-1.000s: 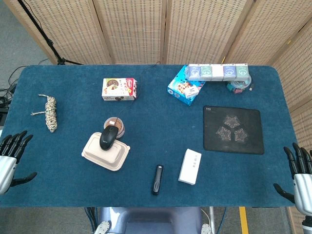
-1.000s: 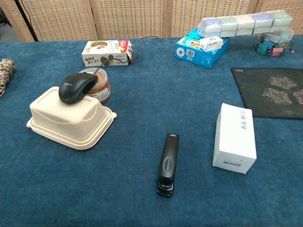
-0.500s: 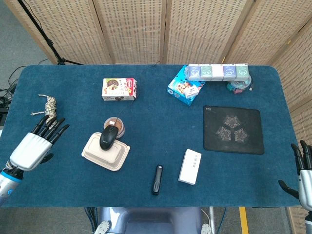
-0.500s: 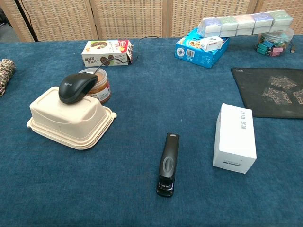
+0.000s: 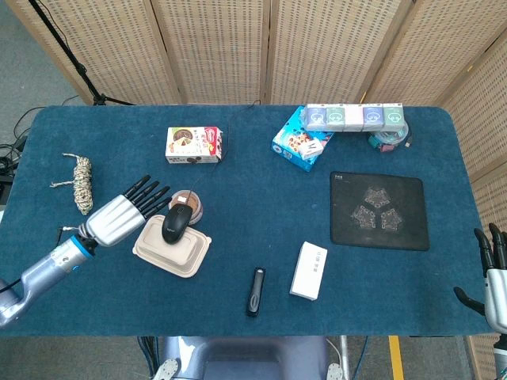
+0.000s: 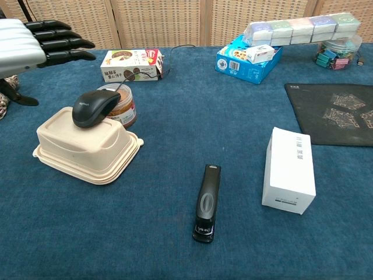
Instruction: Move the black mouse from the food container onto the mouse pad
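The black mouse (image 5: 177, 223) (image 6: 94, 107) lies on top of the beige food container (image 5: 174, 252) (image 6: 76, 151), its cable running back toward the table's far side. My left hand (image 5: 127, 214) (image 6: 32, 44) hovers just left of the mouse and above it, fingers stretched out flat and apart, holding nothing. The black mouse pad (image 5: 380, 210) (image 6: 335, 114) lies flat at the right side of the table. My right hand (image 5: 493, 277) shows only at the lower right edge of the head view, off the table, fingers spread and empty.
A small brown jar (image 5: 190, 205) (image 6: 119, 105) stands against the container behind the mouse. A black stapler (image 5: 254, 291) (image 6: 206, 202) and a white box (image 5: 309, 270) (image 6: 289, 170) lie between container and pad. Snack boxes (image 5: 194, 145), a blue box (image 5: 299, 140) and a rope bundle (image 5: 81, 183) sit further back.
My left hand has swung in from the table's left edge, down and to the right, to hover beside the mouse. The right hand has dropped slightly lower.
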Motion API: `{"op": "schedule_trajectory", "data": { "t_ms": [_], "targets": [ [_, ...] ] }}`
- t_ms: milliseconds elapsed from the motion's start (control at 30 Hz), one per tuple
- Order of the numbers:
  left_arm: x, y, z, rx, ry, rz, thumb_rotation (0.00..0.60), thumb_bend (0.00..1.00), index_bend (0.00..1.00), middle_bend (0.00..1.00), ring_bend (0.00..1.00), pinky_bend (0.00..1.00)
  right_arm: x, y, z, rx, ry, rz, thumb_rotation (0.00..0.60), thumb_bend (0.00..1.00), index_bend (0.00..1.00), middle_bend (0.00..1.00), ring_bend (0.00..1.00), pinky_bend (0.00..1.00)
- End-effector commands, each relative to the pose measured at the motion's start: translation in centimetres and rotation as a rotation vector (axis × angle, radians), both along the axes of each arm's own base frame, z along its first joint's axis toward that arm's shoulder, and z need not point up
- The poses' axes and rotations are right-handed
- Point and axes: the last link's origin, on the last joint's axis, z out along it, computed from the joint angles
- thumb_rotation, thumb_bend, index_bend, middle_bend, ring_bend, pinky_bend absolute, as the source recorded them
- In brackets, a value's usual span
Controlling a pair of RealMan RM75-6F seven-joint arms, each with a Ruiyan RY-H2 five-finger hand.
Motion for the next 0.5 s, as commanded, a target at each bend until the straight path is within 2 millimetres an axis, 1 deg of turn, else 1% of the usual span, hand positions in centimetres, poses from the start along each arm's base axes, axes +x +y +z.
{"op": "schedule_trajectory", "data": {
  "t_ms": [33,133,267,433,500],
  "targets": [
    [1.5,1.1,-2.0,-0.035,0.02,-0.052,0.6,0.07,0.0,0.0,0.0,0.0,-0.3,-0.2,0.0,-0.003,0.005,-0.013,0.6,0.0,0.0,0.0,0.0,0.0],
    [2.5,1.8,-3.1,-0.044,0.036,-0.083,0.6,0.08,0.0,0.0,0.0,0.0,-0.5,-0.3,0.0,-0.005,0.008,-0.025,0.6,0.0,0.0,0.0,0.0,0.0],
    [3.5,1.9,-3.9,-0.07,0.027,-0.107,0.6,0.08,0.0,0.0,0.0,0.0,-0.6,-0.4,0.2,-0.012,0.009,-0.032,0.6,0.0,0.0,0.0,0.0,0.0],
    [3.8,1.7,-4.3,-0.105,0.06,-0.118,0.6,0.1,0.0,0.0,0.0,0.0,-0.9,-0.3,0.4,-0.02,0.003,-0.043,0.6,0.0,0.0,0.0,0.0,0.0],
    [3.8,1.4,-4.4,-0.112,0.071,-0.126,0.6,0.12,0.0,0.0,0.0,0.0,-0.9,-0.3,0.5,-0.02,-0.001,-0.044,0.6,0.0,0.0,0.0,0.0,0.0]
  ]
}}
